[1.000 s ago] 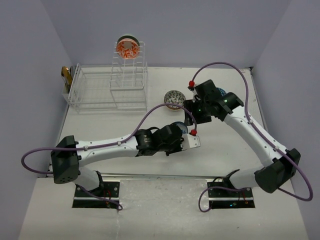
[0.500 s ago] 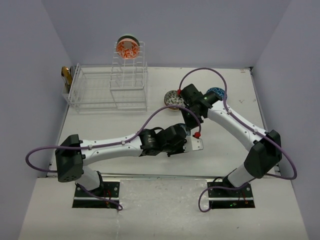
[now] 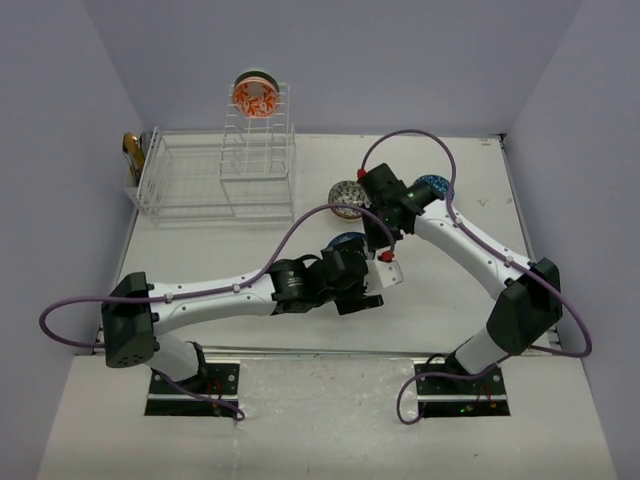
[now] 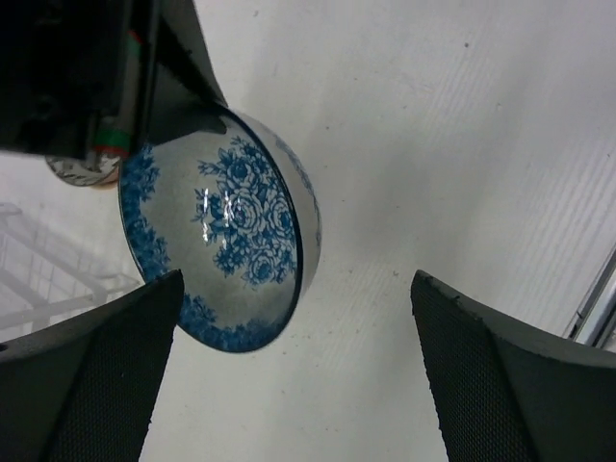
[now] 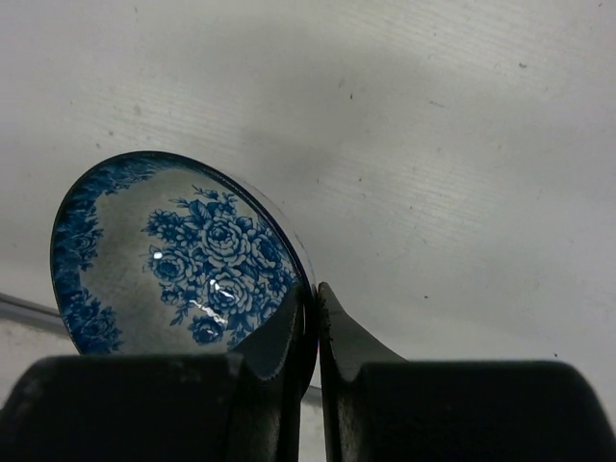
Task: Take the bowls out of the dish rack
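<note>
Pinching at the rim is how the right gripper (image 5: 316,294) is engaged: its jaws are clenched on the edge of the blue floral bowl (image 5: 183,255), at about four o'clock on the bowl's circle in the right wrist view. The bowl is held tilted, its painted inside turned toward that camera, and it appears to be clear of the table (image 5: 462,144). An edge grip is judged to have been chosen because the thin wall is the only part narrow enough for the jaws.

The left gripper (image 4: 296,284) is spread wide and released. The bowl is seen ahead of its jaws and seemingly touched by neither, so the weight is taken to be carried by the right arm alone.

In the top view this meeting is placed near the table's middle. The dish rack (image 3: 215,180) is set at ten o'clock, and an orange-patterned bowl (image 3: 255,95) is lodged on edge atop its tower at eleven o'clock, not yet unloaded. A speckled bowl (image 3: 347,193) and a blue dotted bowl (image 3: 432,185) are laid on the table at twelve and two o'clock from the held bowl, probably marking the set-down area. A slow lowering there is judged to be needed, since a tilted bowl can swing in a rim pinch.
</note>
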{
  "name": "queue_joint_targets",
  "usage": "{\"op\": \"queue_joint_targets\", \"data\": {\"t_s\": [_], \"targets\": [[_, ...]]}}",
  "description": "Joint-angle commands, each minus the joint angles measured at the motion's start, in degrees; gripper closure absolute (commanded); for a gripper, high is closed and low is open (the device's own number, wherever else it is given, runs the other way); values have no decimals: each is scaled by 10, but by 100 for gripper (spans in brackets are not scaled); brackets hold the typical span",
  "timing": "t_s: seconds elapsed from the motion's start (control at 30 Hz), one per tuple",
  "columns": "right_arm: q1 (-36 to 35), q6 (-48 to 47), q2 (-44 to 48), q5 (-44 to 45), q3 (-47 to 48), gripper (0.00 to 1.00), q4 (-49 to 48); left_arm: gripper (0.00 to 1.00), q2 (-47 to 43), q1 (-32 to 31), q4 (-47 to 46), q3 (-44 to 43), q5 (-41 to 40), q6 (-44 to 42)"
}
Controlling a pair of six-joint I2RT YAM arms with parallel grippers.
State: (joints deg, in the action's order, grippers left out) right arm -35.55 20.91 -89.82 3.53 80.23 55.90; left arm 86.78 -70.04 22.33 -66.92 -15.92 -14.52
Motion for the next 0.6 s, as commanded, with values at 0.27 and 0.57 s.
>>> {"op": "queue_joint_targets", "data": {"t_s": [0.27, 0.57], "targets": [[119, 132, 25, 9, -8, 100, -263, 0, -218, 3, 10, 43, -336, 250], [168, 190, -77, 20, 34, 100, -362, 0, -391, 14, 134, 80, -427, 407]]}}
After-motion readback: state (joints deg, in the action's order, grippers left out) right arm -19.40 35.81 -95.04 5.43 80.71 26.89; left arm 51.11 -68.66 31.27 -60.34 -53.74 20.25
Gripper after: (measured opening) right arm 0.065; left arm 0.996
